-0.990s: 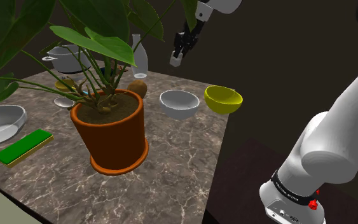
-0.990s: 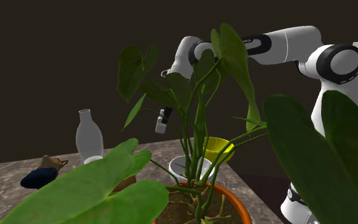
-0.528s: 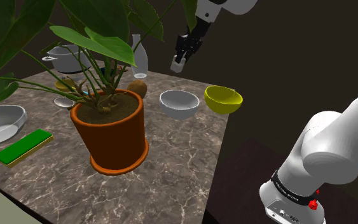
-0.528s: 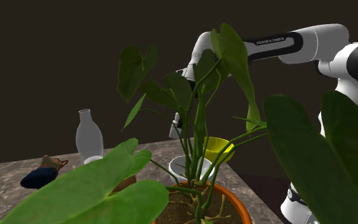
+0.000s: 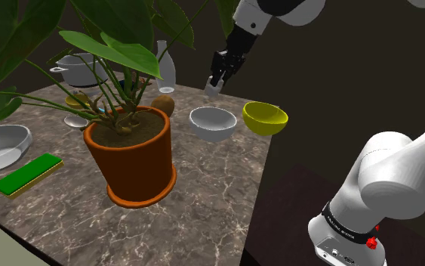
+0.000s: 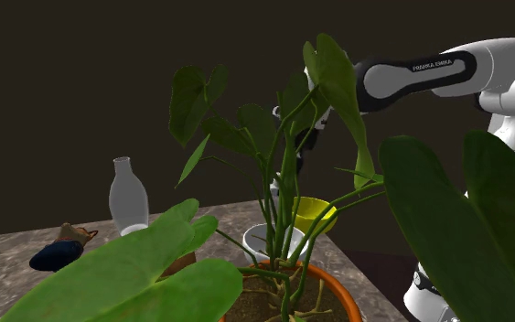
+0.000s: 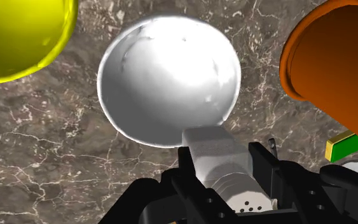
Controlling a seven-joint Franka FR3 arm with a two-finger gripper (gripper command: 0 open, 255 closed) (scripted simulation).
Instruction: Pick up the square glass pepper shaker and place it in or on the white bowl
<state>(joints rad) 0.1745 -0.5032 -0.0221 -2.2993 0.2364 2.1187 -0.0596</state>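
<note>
We have the shaker [image 7: 219, 156] gripped between the two black fingers [image 7: 185, 170] of the gripper [image 7: 222, 167]. They press on opposite sides of its pale square body, and an end with small holes sits nearest the hand. In the shoulder view it hangs in the air in the upper middle of the frame, clear of the surface [image 5: 203, 200], just above and behind the far rim of the white bowl [image 5: 213, 122]. Through the wrist camera the shaker's free end overlaps that bowl's rim, with the hollow of the bowl lying ahead of the fingers.

Right of the white bowl in the shoulder view sits a yellow bowl [image 5: 264, 117], close beside it. Left of it stands the orange plant pot [image 5: 131, 155], whose leaves fill the upper left of the frame. A green block [image 5: 27, 174] lies at the lower left.

We judge the pick is done and the carry to the bowl is nearly over. The next move calls for a short shift to bring the shaker over the middle of the bowl. After that comes a gentle descent and an opening of the fingers low enough that the shaker does not tip out or bounce toward the yellow bowl.
</note>
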